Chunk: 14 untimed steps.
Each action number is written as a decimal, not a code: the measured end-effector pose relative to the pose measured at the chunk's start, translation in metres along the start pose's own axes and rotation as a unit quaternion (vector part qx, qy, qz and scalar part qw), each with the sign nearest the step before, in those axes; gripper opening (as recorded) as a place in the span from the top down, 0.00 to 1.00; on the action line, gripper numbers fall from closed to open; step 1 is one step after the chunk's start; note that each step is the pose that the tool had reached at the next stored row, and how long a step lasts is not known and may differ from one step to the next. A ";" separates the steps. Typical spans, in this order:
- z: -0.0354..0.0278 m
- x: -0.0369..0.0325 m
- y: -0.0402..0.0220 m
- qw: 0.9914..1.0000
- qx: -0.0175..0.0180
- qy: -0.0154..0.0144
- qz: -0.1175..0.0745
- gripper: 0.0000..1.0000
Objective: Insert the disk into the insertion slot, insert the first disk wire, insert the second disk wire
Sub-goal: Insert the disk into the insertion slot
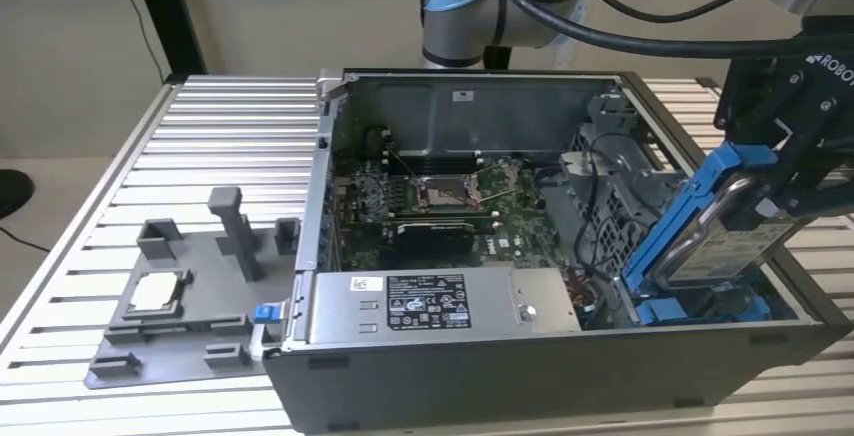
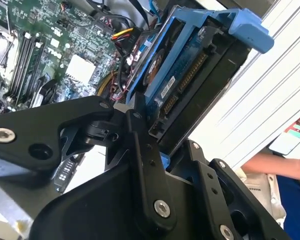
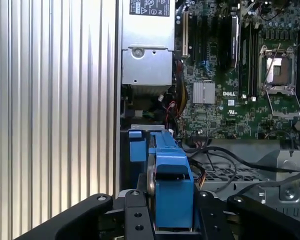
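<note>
Nearest in the exterior view is one open computer case [image 1: 534, 386] on the ribbed table [image 1: 200, 126]. One grey power-supply box [image 1: 441, 301] sits just inside its front wall, and one grey fixture plate [image 1: 174, 301] lies beside it on the exterior view's left. Further in, at the exterior view's right, the one claw [image 1: 763, 191] is closed on the one disk [image 1: 721, 231]. In the second wrist view its two black fingers [image 2: 140, 150] press against either side of the blue carrier. The disk hangs steeply tilted, upper end above the case rim and lower end down inside the case beside the grey perforated drive cage [image 1: 617, 191]. The insertion slot is hidden behind the disk, so I cannot tell whether the carrier has entered it. Beyond lies one motherboard [image 1: 427, 221] with one open CPU socket [image 1: 441, 191]. Red, yellow and black wires [image 3: 171, 107] bunch near the cage, too tangled to count. A person's arm [image 2: 270, 167] is cut off at the second wrist view's edge. Farthest back stands the robot arm's joint [image 1: 461, 1].
</note>
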<state>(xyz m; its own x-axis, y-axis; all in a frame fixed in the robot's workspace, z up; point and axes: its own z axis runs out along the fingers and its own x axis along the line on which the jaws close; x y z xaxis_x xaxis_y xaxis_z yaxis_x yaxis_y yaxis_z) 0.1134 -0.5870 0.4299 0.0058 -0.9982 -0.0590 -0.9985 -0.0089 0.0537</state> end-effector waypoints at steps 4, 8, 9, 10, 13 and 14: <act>0.0017 0.0001 -0.0001 1.000 0.000 -0.001 0.000 1.00; 0.0035 0.0003 -0.0005 1.000 0.000 -0.002 0.000 1.00; 0.0036 0.0003 -0.0009 1.000 0.000 -0.002 0.000 1.00; 0.0038 0.0003 -0.0014 1.000 0.000 -0.002 0.000 1.00; 0.0041 0.0003 -0.0034 1.000 0.000 -0.002 0.000 1.00; 0.0041 0.0003 -0.0040 1.000 0.000 -0.002 0.000 1.00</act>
<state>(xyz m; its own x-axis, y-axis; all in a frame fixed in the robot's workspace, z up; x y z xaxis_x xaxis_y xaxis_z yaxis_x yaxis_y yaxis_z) 0.1172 -0.5870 0.4256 0.0058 -0.9979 -0.0639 -0.9985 -0.0092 0.0537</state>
